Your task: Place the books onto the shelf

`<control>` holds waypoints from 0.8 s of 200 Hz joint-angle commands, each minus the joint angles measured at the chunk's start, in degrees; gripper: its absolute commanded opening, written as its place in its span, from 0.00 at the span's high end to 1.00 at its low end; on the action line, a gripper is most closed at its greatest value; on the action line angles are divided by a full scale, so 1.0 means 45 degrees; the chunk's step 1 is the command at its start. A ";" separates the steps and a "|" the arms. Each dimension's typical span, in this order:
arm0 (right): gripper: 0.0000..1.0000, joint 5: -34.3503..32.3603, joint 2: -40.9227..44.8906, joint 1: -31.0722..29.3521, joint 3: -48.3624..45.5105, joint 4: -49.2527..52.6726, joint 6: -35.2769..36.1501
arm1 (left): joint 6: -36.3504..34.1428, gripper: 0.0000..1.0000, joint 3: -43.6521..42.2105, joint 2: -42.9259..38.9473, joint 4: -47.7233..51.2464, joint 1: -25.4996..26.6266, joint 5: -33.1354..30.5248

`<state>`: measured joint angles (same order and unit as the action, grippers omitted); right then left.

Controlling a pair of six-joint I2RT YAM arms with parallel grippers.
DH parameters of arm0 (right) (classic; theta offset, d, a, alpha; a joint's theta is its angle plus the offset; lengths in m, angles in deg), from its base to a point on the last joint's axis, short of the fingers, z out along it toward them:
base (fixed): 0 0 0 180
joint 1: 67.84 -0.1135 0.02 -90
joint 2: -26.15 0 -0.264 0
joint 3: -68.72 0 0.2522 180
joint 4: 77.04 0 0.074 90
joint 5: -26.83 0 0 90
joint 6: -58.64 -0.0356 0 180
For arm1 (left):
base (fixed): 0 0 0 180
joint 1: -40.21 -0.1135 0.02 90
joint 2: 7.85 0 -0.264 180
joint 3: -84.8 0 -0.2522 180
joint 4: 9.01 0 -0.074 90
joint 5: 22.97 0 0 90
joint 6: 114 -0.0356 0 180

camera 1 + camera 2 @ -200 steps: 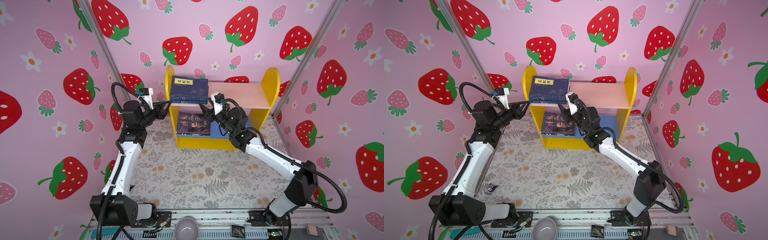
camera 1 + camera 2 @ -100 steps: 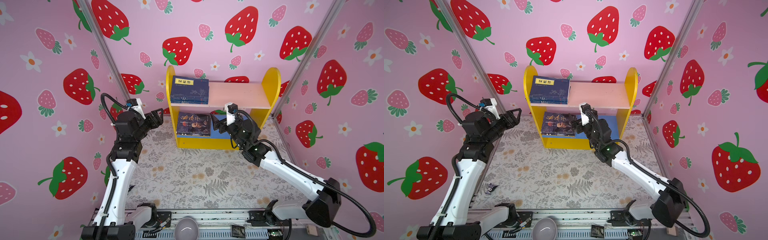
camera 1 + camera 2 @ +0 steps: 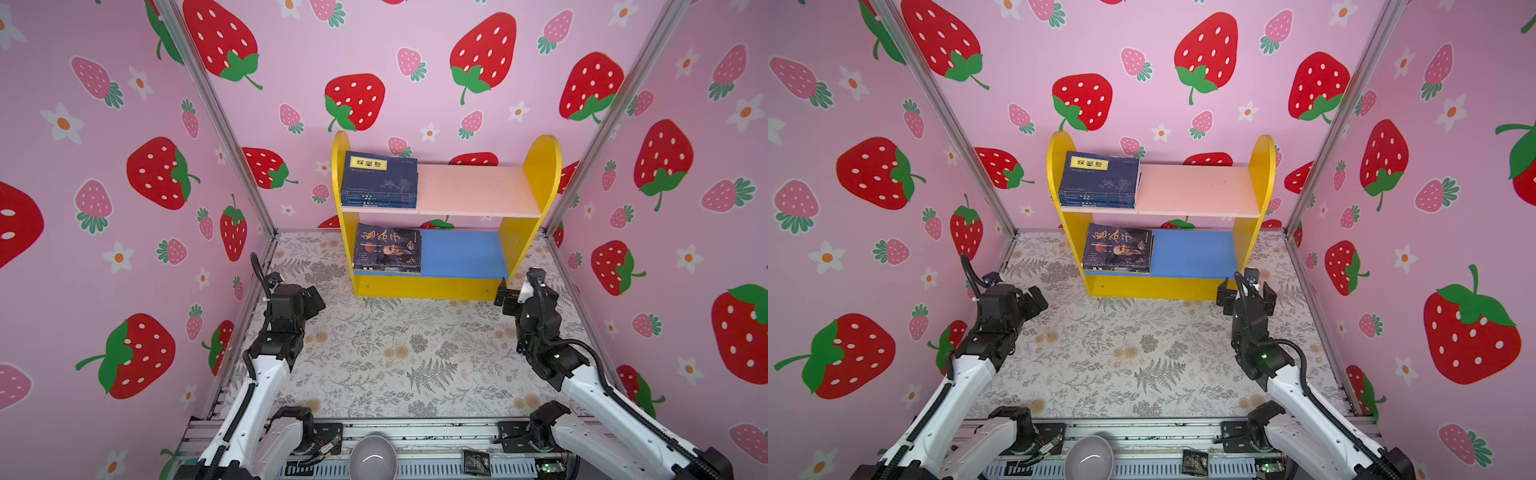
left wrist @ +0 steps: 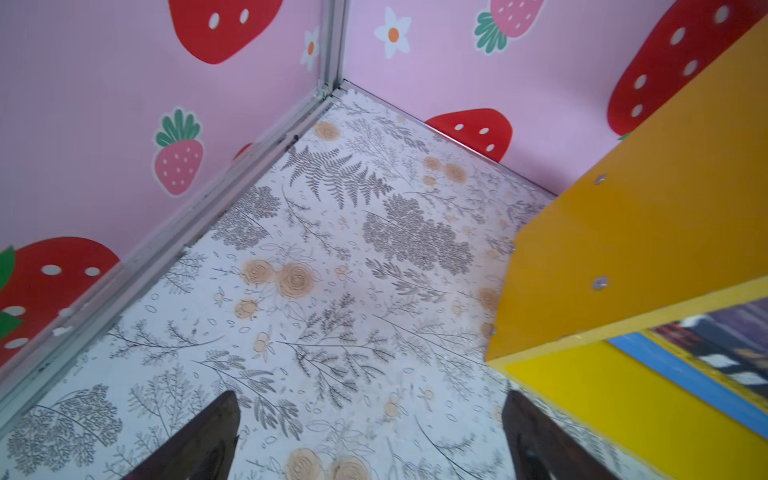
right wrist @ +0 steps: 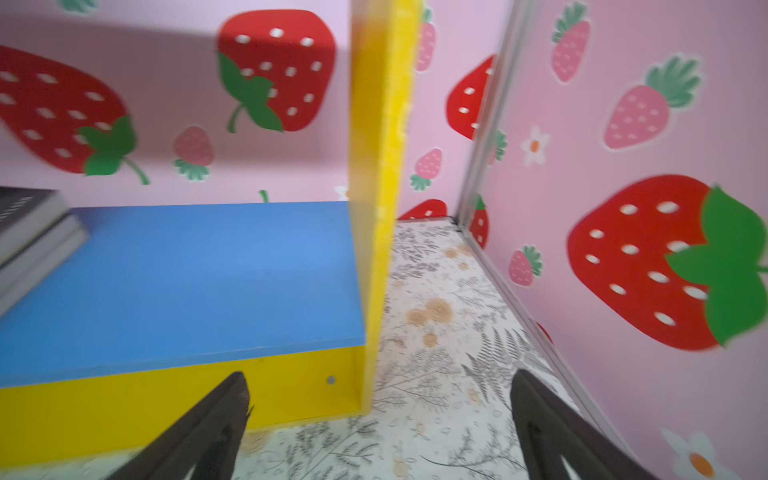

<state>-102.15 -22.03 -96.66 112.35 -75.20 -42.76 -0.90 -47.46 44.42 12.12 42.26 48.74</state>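
In both top views the shelf (image 3: 540,174) stands against the back wall on the floral mat (image 3: 395,353). On its pink upper board (image 3: 473,189) a flat stack of navy books (image 3: 380,183) lies at the left end against the side panel, and the top cover has a yellow title label. On the blue lower board (image 3: 461,253) a portrait-cover book (image 3: 388,249) lies at the left end, on top of other books. The left gripper (image 3: 315,300) hangs over the mat, well apart from the shelf's left front corner. The right gripper (image 3: 1246,293) hangs just beside the right front corner. A grey bowl (image 3: 372,459) sits on the front rail. In the left wrist view the left gripper (image 4: 368,440) has its fingers (image 4: 199,440) spread wide with only mat between them. The shelf's yellow side panel (image 4: 644,228) and a sliver of a book cover on the blue board fill one side. In the right wrist view, which is blurred, the right gripper (image 5: 378,428) is likewise spread and holds nothing. It faces the yellow base strip (image 5: 166,399) and the bare end of the blue board, and two stacked books (image 5: 29,232) show at the far end.
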 commanded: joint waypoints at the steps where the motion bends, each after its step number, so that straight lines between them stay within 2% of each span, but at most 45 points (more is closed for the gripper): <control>1: 0.00 -0.0284 -0.0753 0.1192 -0.0241 -0.0099 -0.1176 | -0.1783 0.01 -0.1943 0.0159 -0.4709 0.0092 -0.1297; 13: 0.00 0.0022 -0.1622 0.1758 -0.0388 -0.0638 -0.1129 | -0.2242 0.01 -0.3175 0.0713 -0.7281 0.0112 -0.0986; 25: 0.00 0.0592 -0.2331 0.2121 -0.0985 -0.2345 -0.0432 | -0.2588 0.01 -0.3912 0.1744 -0.9422 0.0108 -0.0971; 56: 0.00 0.0932 -0.4331 0.2861 -0.3011 -0.8573 0.0830 | -0.3195 0.01 -0.3353 0.5064 -1.1190 0.0188 -0.0754; 66: 0.00 0.1342 -0.5021 0.3201 -0.3099 -0.9430 0.0870 | -0.3758 0.01 -0.2883 0.5306 -1.0620 0.0295 -0.0538; 85: 0.00 0.1660 -0.6254 0.3494 -0.3039 -1.0682 0.1802 | -0.4174 0.01 -0.2927 0.6571 -1.2089 0.0301 -0.0342; 95: 0.00 0.1889 -0.6818 0.3673 -0.3332 -1.2046 0.2161 | -0.4222 0.01 -0.3270 0.7653 -1.3756 0.0313 -0.0237; 103: 0.00 0.2396 -0.7015 0.3797 -0.3342 -1.1840 0.2019 | -0.4498 0.01 -0.3498 0.8378 -1.5358 0.0367 -0.0292; 116: 0.00 0.2721 -0.7798 0.3867 -0.3963 -1.3521 0.2083 | -0.4255 0.01 -0.3154 0.7731 -1.3521 0.0389 -0.0194; 129: 0.00 0.2840 -0.8880 0.3929 -0.4563 -1.5990 0.2276 | -0.4243 0.01 -0.2937 0.8134 -1.3825 0.0220 0.0078; 140: 0.00 0.3386 -0.8736 0.3924 -0.4337 -1.4776 0.2150 | -0.4244 0.01 -0.2422 0.7920 -1.2406 0.0186 0.0349; 153: 0.00 0.3431 -0.9721 0.4015 -0.4105 -1.5747 0.2318 | -0.4055 0.01 -0.1977 0.8179 -1.1916 -0.0050 0.0468; 160: 0.00 0.3759 -0.9679 0.4016 -0.3702 -1.4859 0.2448 | -0.3983 0.01 -0.2019 0.8043 -1.1723 -0.0139 0.0703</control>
<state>-89.41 -63.03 -79.22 92.88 -135.59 -34.06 -18.48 -60.01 80.75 -42.76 43.04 49.33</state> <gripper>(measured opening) 0.996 0.993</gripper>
